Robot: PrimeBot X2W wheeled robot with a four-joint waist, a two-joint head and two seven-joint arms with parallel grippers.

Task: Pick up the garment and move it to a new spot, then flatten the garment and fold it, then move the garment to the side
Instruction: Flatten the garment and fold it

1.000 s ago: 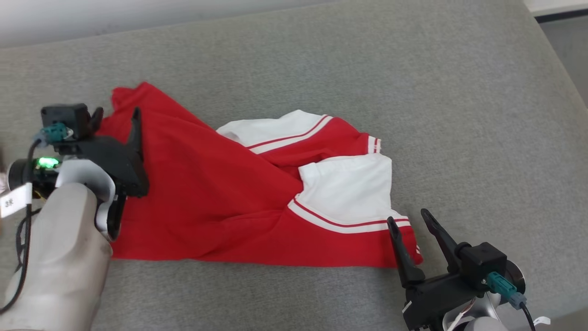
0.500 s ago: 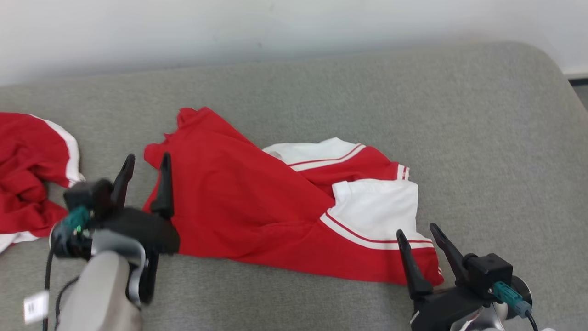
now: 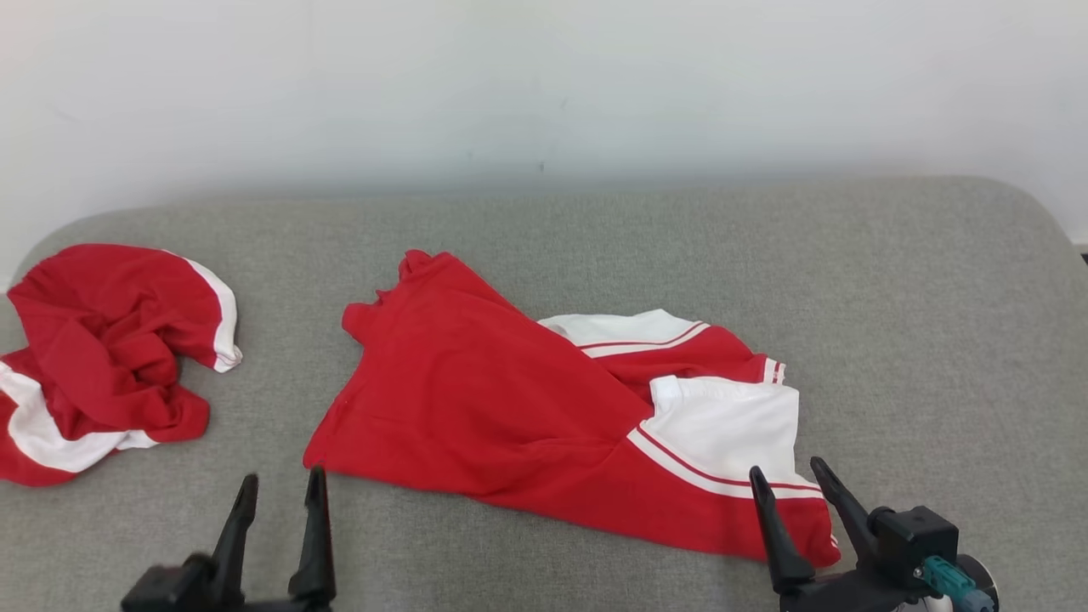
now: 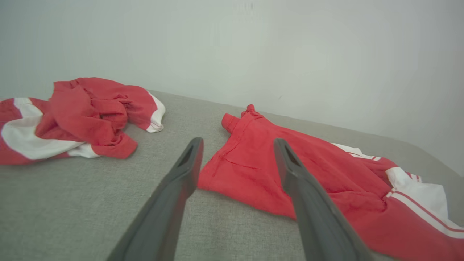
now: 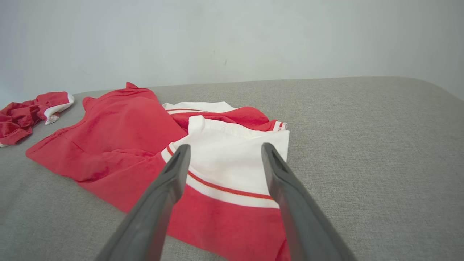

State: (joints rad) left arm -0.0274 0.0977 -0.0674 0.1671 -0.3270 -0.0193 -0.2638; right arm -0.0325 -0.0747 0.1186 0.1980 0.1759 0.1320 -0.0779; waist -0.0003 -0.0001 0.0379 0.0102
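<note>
crumpled garment [image 3: 102, 357]: cut by left edge | left hand [image 3: 283, 476]: body cut by bottom edge

Soft, matt red cloth with white panels makes up the garment [image 3: 476, 408] at the middle of the grey cushion [image 3: 918, 340], itself covered in coarse, woven, matt upholstery. A crumpled second garment [image 3: 93, 357] of the same cloth lies near the cushion's left edge. The left gripper [image 3: 283, 473] and right gripper [image 3: 786, 466] are smooth, matt dark plastic. The wall [image 3: 544, 85] is smooth and matt.
</note>
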